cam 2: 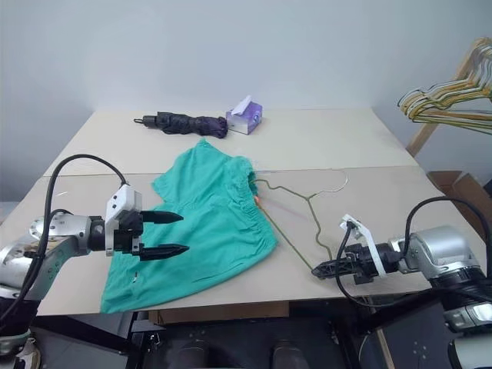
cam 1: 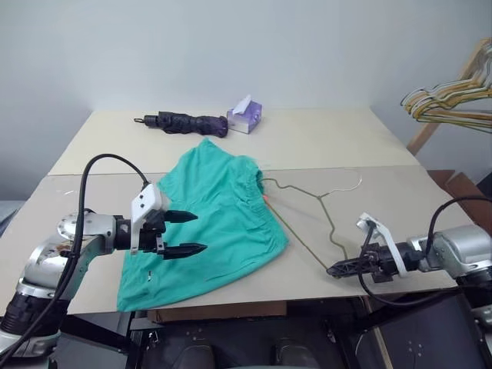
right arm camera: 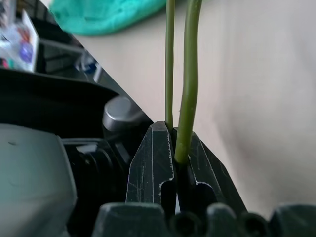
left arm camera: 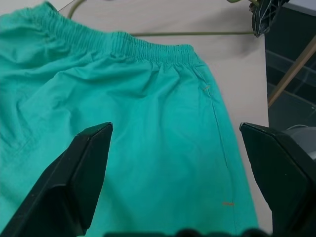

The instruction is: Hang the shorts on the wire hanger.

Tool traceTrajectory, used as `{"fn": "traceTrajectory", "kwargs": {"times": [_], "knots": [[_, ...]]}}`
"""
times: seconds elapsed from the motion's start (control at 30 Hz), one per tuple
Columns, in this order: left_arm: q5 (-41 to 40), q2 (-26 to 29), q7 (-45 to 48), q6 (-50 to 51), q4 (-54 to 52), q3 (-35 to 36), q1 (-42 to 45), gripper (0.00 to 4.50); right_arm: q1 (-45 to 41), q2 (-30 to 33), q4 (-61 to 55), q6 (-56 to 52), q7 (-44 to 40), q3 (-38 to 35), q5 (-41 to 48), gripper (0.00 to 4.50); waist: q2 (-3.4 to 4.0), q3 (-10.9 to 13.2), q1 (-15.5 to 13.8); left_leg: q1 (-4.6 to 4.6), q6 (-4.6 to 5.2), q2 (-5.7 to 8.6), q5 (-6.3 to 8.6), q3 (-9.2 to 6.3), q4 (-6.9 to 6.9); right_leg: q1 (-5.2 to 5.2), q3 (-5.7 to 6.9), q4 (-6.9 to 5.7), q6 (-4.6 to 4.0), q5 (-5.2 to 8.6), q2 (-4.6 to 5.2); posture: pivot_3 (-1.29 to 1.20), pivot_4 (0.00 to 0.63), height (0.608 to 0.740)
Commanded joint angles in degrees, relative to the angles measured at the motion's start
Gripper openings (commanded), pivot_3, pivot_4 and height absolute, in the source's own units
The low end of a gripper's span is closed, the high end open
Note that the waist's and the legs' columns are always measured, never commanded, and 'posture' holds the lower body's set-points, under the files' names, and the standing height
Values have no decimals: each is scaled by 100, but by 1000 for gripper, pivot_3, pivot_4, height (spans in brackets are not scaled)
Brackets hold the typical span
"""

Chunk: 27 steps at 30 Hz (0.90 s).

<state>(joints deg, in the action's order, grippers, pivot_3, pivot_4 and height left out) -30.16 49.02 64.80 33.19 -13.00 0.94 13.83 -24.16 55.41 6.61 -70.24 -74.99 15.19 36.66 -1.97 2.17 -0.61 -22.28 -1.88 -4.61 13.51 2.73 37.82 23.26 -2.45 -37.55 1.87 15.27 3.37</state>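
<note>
Shorts lie flat on the table, waistband toward the wire hanger. Left gripper spread wide, hovering above the shorts' near-left part, fabric below and between the fingers, no contact visible. Right gripper clamped shut on the hanger's near corner; hanger's far end touches the waistband.

Left gripper spread wide; right gripper clamped tight.

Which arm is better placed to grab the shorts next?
Left. The left gripper hovers open over the shorts, while the right gripper is shut on the wire hanger.
</note>
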Motion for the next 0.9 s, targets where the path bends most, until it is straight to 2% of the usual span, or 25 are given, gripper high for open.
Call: {"fn": "traceTrajectory", "kwargs": {"times": [0.03, 0.2, 0.4, 0.6, 0.77, 0.9], "knots": [[18, -35, -25, -88, -169, 7, 138, 4467, -326, 72, 116, 34, -93, 46, -134, 0, 0, 0, -1, 1, 0, 0, 0, 1, 1, 0, -1, 0, -1, -1, 0, 81, 0, 740], [82, -125, -95, -80, -189, -47, 102, 4467, -779, 162, 582, 290, -284, 451, -616, 0, 0, 0, -8, 1, 0, 0, 0, 2, 1, 0, -1, -1, -13, -8, 0, 90, 0, 740], [99, -210, -205, -61, -310, -103, 16, 4467, -1488, 351, 987, 490, -1133, 1210, -1112, 0, 3, 2, -13, -1, 0, 0, 0, 1, 1, 1, 0, 0, -14, -8, 1, 105, 0, 740], [157, -320, -380, -109, -358, -137, -45, 4467, -2466, -218, 2280, 572, -1686, 1854, -1626, 0, 3, 2, -12, 4, 0, 0, 0, 2, 2, 0, -2, -5, -14, -9, -1, 138, 0, 740], [163, -389, -568, -119, -487, -89, -162, 4467, -3030, -735, 3576, 1040, -1751, 2275, -1908, 0, 4, 2, -116, -3, 0, 1, 0, 1, 3, 3, 0, -4, -16, -9, 0, 181, 0, 740], [136, -348, -682, -115, -645, 60, -372, 4467, -3284, -923, 4082, 1527, -1751, 2636, -1775, 0, 6, 3, -217, -2, 0, 1, 0, 3, 3, 4, -1, -7, -17, -10, -1, 217, 0, 740]]}}
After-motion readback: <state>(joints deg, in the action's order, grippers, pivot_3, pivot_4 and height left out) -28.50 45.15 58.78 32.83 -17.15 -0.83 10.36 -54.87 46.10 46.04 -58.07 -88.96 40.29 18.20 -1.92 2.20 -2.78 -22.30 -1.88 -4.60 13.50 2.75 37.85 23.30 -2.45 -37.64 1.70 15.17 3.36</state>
